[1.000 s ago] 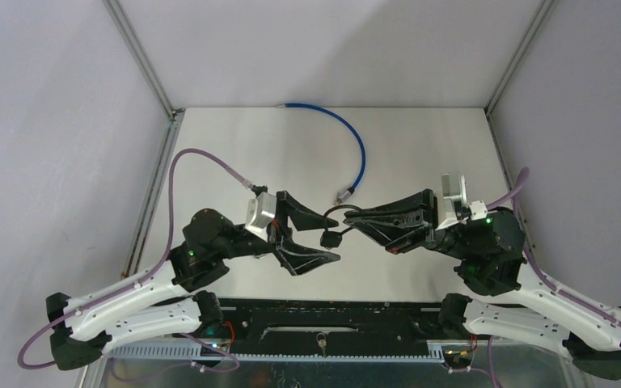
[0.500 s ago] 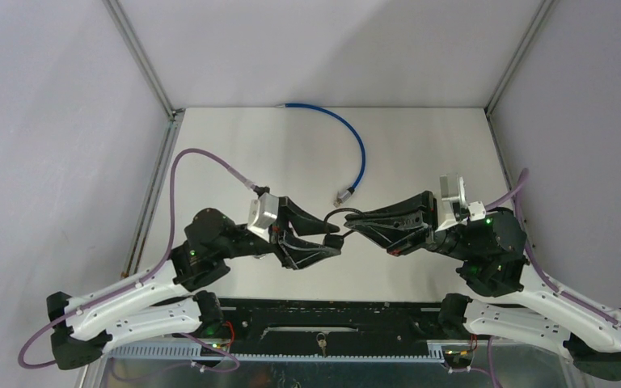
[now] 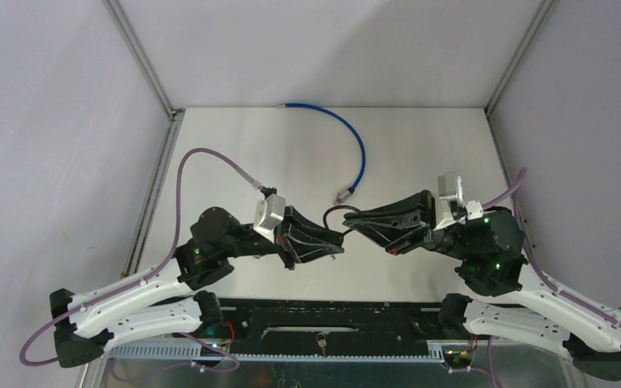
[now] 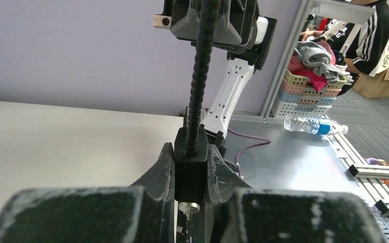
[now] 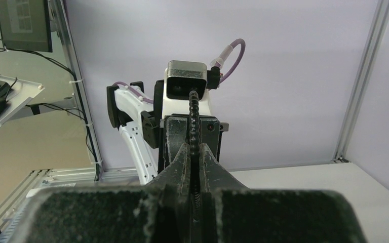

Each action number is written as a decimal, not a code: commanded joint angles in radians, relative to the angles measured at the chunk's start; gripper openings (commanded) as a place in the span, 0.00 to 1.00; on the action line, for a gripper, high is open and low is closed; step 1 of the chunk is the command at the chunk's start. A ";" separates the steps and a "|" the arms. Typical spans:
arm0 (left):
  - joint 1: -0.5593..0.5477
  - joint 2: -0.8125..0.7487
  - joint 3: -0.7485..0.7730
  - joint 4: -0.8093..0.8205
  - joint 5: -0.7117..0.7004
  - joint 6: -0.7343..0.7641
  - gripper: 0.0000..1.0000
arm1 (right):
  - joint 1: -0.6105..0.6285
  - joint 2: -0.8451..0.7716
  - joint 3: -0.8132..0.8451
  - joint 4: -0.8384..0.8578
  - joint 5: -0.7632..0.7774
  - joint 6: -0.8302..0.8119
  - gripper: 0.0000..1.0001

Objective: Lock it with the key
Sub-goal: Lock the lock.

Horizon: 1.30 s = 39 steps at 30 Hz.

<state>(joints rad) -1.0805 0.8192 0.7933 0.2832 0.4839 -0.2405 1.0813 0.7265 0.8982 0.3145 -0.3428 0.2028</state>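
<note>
A black lock block [image 4: 191, 167] sits squeezed between my left gripper's [image 4: 191, 152] two fingers; the gripper is shut on it. A black ribbed cable [image 4: 201, 76] rises from the block to my right gripper [image 5: 195, 149], which is shut on the cable [image 5: 195, 116]. Under the block a small silver part [image 4: 189, 206] shows; it may be the key, but I cannot tell. In the top view the left gripper [image 3: 335, 242] and right gripper [image 3: 354, 220] meet nose to nose above the table's middle, the cable looping [image 3: 330, 212] between them.
A blue cable [image 3: 361, 153] with metal ends curves across the far half of the table [image 3: 420, 145]. Metal frame posts [image 3: 141, 61] stand at the back corners. A black rail [image 3: 323, 315] runs along the near edge between the arm bases.
My left gripper, wide open a second ago, has closed its fingers onto the lock block and shifted slightly right. The right gripper has kept its hold on the cable.
</note>
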 commanded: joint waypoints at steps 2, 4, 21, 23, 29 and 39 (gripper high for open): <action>0.000 -0.003 0.062 0.047 0.008 -0.005 0.00 | -0.002 -0.004 0.008 0.023 0.013 0.002 0.00; 0.000 0.000 0.063 0.049 0.007 -0.004 0.00 | -0.003 -0.004 0.008 0.012 0.015 -0.004 0.00; 0.001 -0.155 -0.118 0.440 -0.475 -0.237 0.00 | 0.010 -0.088 -0.109 0.114 0.171 -0.198 0.42; 0.000 -0.165 -0.150 0.536 -0.538 -0.284 0.00 | 0.019 -0.071 -0.137 0.187 0.197 -0.234 0.38; 0.000 -0.130 -0.115 0.590 -0.467 -0.330 0.00 | 0.132 0.058 -0.141 0.334 0.224 -0.429 0.32; -0.001 -0.095 -0.102 0.608 -0.371 -0.345 0.00 | 0.231 0.195 -0.141 0.565 0.343 -0.433 0.27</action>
<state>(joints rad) -1.0805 0.7223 0.6472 0.8204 0.0647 -0.5667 1.3071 0.9154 0.7483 0.7029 -0.0608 -0.2630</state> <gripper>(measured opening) 0.223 0.273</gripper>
